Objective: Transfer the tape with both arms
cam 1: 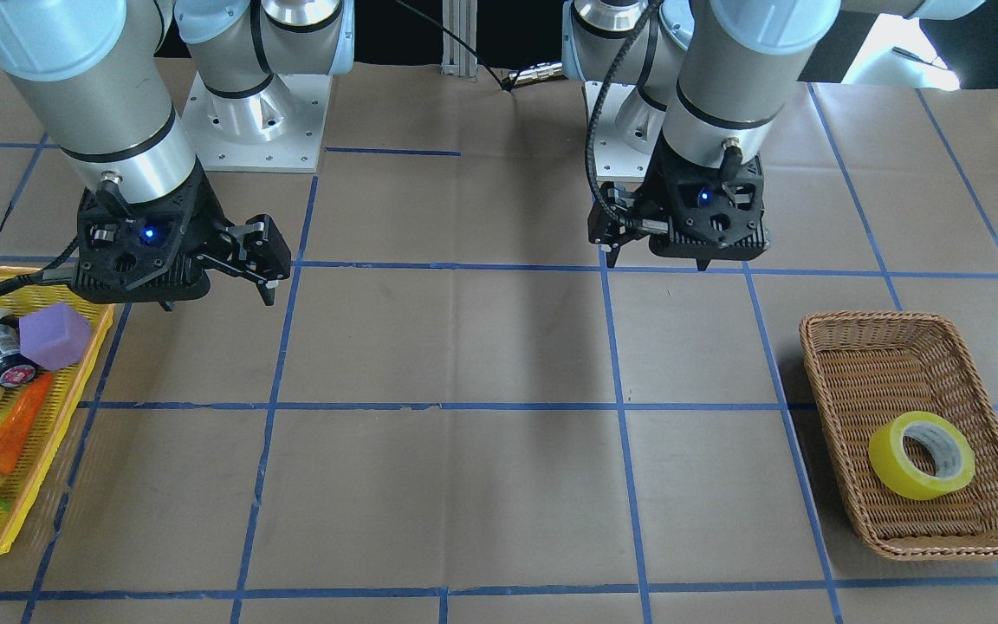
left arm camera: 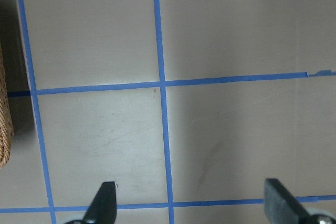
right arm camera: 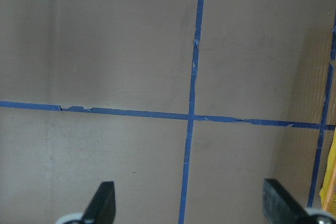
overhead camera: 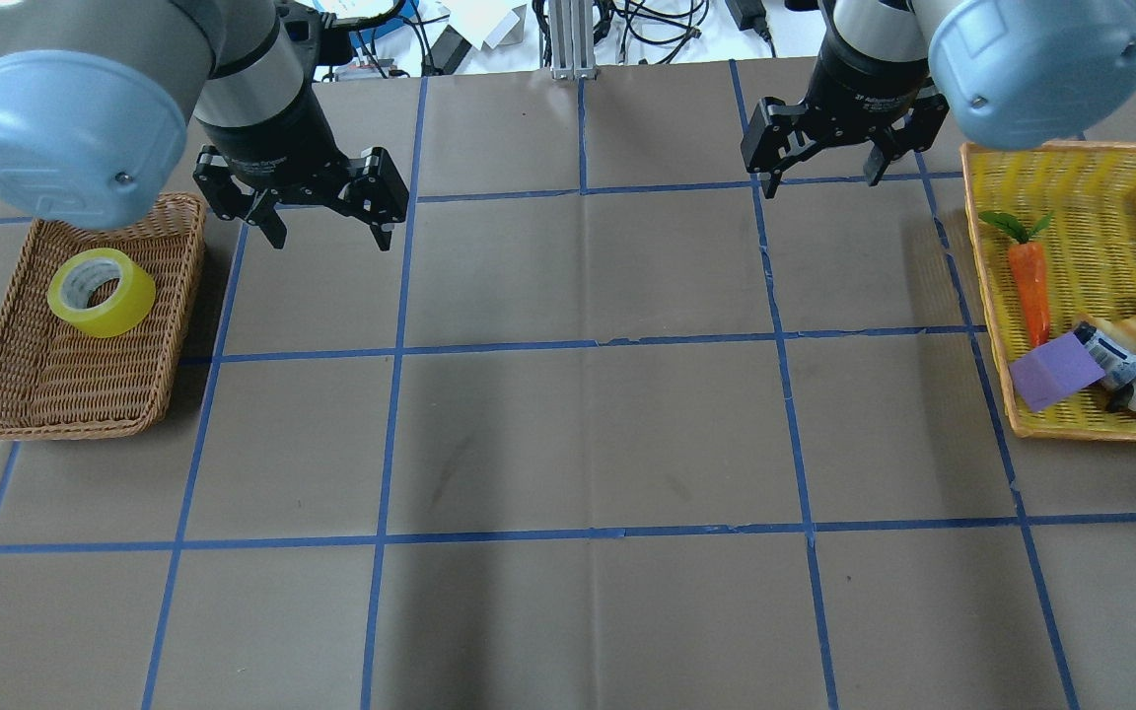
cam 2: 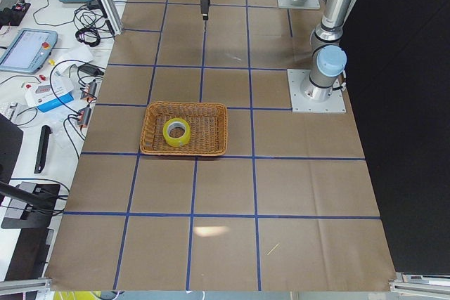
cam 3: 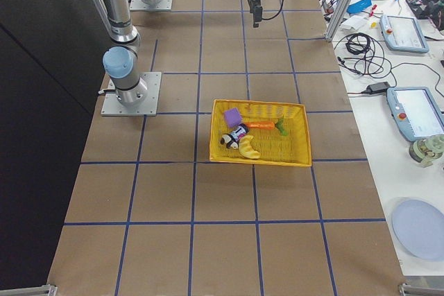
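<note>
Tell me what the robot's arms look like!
The left arm and right arm are thick silver tubes with round light-blue caps. The left gripper and right gripper are black, each with two fingers and a small blue light. A black cable runs along the left arm.

Light falls bright and even from overhead on my table (overhead camera: 568, 444) — shadows are soft-edged, with one broad grey band down the middle in the overhead view. My front-facing camera reads dimmer, and its top right corner is blown out to white. A pale glare patch sits on the paper in the left side view. The tape (cam 1: 893, 470) stays sharp, its yellow unclipped — but both wrist views are soft and slightly hazy.
</note>
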